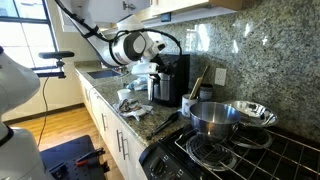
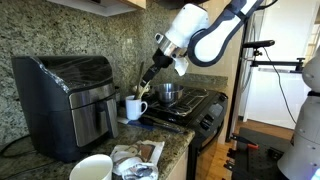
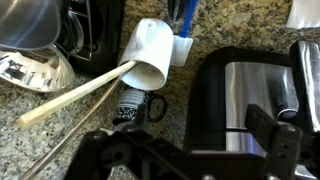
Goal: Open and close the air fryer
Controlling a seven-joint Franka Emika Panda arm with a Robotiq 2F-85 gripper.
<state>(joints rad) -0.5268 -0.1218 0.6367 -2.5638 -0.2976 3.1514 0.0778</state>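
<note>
The air fryer (image 2: 68, 100) is a tall glossy black box with a silvery front drawer, and the drawer looks closed. It stands on the granite counter and also shows in an exterior view (image 1: 172, 80). In the wrist view its black and silver body (image 3: 240, 100) lies under the camera. My gripper (image 2: 147, 74) hangs tilted in the air to the drawer side of the fryer, above a white mug (image 2: 135, 108), apart from the fryer. In the wrist view its fingers (image 3: 190, 152) are spread wide and hold nothing.
A shiny steel pot (image 1: 215, 118) sits on the black stove (image 1: 260, 155). A wooden spoon (image 3: 75, 95) leans out of the white mug (image 3: 150, 55), with a patterned mug (image 3: 135, 106) beside it. A white bowl (image 2: 92, 168) and crumpled wrappers (image 2: 135, 160) lie at the counter edge.
</note>
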